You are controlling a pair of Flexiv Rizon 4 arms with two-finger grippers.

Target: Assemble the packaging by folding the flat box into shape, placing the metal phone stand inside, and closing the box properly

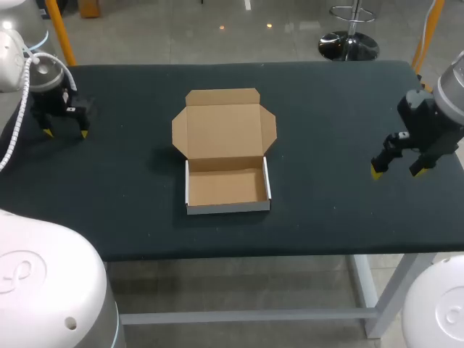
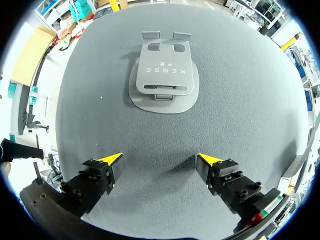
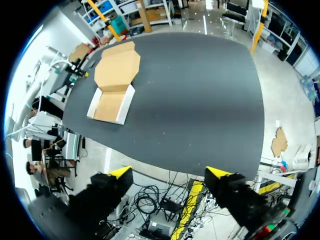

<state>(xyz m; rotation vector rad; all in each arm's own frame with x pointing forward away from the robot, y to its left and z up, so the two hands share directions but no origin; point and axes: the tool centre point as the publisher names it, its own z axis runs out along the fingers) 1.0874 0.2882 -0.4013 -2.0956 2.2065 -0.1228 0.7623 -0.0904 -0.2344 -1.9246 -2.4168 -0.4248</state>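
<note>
Folding looks done: box (image 1: 226, 187) open, empty; stand (image 2: 163, 80) unpacked, 12 o'clock of left gripper (image 2: 160, 159); it and right gripper (image 3: 170, 172) gape, holding nothing.

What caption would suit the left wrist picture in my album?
Left end effector, open, over the dark table, with the metal phone stand lying ahead of it.

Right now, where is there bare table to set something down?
Widest bare patch: table between box and right gripper. A narrower strip runs from the box's front wall to the table's near edge. Crowded: behind the box, where its open lid lies, and ahead of the left gripper, where the phone stand lies.
</note>
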